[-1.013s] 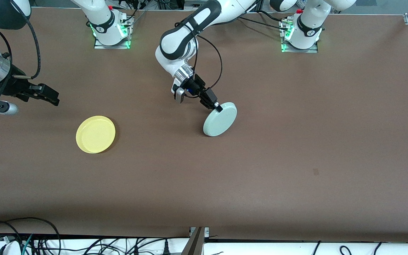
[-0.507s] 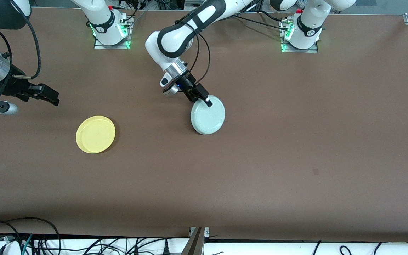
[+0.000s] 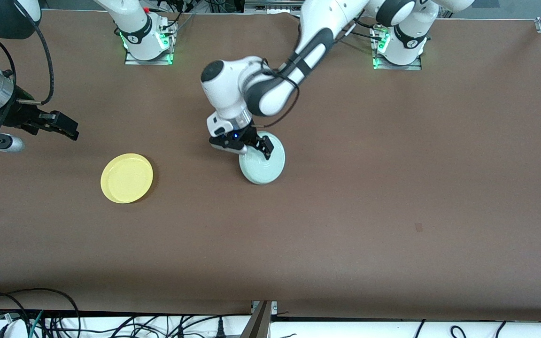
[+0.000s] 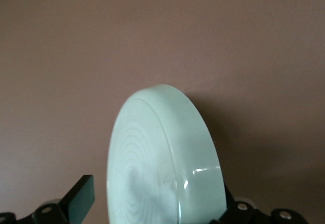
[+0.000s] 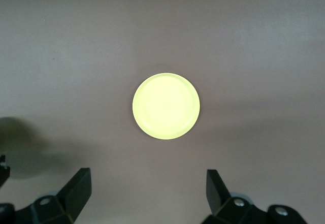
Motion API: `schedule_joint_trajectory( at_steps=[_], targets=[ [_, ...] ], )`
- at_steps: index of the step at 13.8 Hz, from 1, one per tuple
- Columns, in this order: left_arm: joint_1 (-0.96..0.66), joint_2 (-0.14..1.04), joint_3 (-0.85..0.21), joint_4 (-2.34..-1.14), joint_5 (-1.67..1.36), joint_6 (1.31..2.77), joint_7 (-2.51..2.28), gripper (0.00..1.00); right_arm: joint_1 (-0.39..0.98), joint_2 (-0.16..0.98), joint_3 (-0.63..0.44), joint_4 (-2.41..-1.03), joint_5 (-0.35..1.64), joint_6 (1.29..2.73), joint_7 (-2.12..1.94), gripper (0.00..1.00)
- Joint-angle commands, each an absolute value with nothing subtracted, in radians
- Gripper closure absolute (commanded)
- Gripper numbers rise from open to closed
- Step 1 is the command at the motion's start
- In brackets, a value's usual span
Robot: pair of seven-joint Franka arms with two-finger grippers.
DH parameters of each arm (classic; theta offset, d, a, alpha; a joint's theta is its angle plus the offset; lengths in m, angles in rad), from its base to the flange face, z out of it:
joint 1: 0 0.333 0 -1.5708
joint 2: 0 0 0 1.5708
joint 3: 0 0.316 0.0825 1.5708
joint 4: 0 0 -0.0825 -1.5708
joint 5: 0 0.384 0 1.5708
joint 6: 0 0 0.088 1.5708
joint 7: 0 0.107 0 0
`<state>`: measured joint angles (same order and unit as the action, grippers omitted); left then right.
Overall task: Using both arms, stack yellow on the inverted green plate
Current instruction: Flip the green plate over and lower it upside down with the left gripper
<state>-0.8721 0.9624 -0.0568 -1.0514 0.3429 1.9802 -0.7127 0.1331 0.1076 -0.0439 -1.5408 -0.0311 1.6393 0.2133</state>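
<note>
brown table (image 3: 392,188), left hand (image 3: 262,151) open around green plate (image 3: 262,166)

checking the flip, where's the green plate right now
The green plate is between the open fingers of the left hand, mid-table toward the robots' bases, well apart from the yellow plate.

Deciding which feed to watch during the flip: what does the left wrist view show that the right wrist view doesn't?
Left wrist only: the green plate on edge between the left gripper's open fingers, ringed underside showing. Right wrist only: the yellow plate lying flat, rim up, under the open right gripper, which holds nothing. Both show the brown table.
</note>
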Motion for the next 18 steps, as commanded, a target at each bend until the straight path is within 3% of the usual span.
schedule_joint_trajectory(
  at_steps=[1,4,7,9,13,18],
  targets=[
    [-0.720,0.945,-0.165,-1.080,0.200,2.058,-0.585,0.00,0.143,0.107,-0.049,-1.531,-0.044,1.637,0.229,0.00],
    [-0.499,0.945,-0.397,-1.156,0.152,2.144,-0.546,0.00,0.143,0.107,-0.049,-1.531,-0.044,1.637,0.230,0.00],
    [-0.372,0.950,-0.535,-1.193,0.147,2.198,-0.551,0.00,0.143,0.106,-0.049,-1.531,-0.044,1.637,0.230,0.00],
    [-0.367,0.953,-0.545,-1.227,0.147,2.258,-0.554,0.00,0.143,0.106,-0.049,-1.531,-0.044,1.637,0.230,0.00],
    [-0.316,0.953,-0.548,-1.432,0.149,2.583,-0.554,0.00,0.143,0.107,-0.049,-1.531,-0.044,1.637,0.230,0.00],
    [-0.241,0.950,-0.597,-1.509,0.161,2.606,-0.521,0.00,0.143,0.107,-0.049,-1.531,-0.044,1.637,0.230,0.00]
  ],
)
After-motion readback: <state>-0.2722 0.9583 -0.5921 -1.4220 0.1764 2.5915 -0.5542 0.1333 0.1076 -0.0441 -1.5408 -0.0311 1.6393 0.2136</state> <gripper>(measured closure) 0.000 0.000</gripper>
